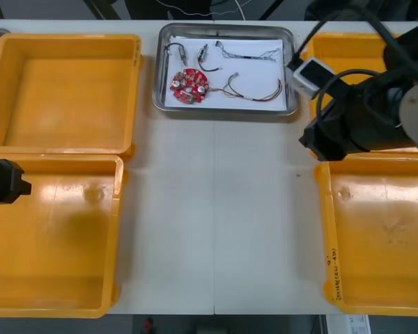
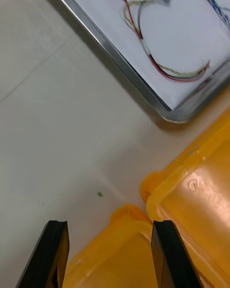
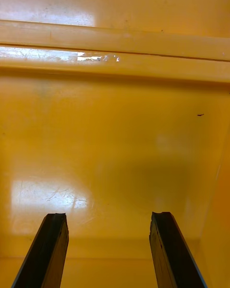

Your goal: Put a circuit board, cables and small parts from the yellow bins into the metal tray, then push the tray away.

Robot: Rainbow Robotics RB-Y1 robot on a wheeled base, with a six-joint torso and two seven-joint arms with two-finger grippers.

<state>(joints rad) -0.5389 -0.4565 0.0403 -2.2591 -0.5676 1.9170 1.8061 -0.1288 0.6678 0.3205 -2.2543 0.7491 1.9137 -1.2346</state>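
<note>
The metal tray [image 1: 225, 28], white inside, sits at the table's far middle. In it lie a round red circuit board [image 1: 189, 86], a black cable [image 1: 175, 51], a twisted blue and white cable [image 1: 249, 51], a red and yellow cable [image 1: 256, 92] and a small metal part [image 1: 203, 52]. My right gripper [image 2: 111, 252] is open and holds nothing. It hangs over the inner corners of the two right bins, just short of the tray's corner [image 2: 168, 114], where the red and yellow cable [image 2: 160, 69] lies. My left gripper [image 3: 108, 252] is open over the bare floor of the near left bin [image 3: 115, 139].
Yellow bins stand at far left [image 1: 63, 90], near left [image 1: 52, 236], far right [image 1: 348, 49] and near right [image 1: 383, 236]; no contents show in them. Bare table [image 1: 216, 209] runs between the bin pairs in front of the tray. My right arm [image 1: 366, 118] crosses the far right bin.
</note>
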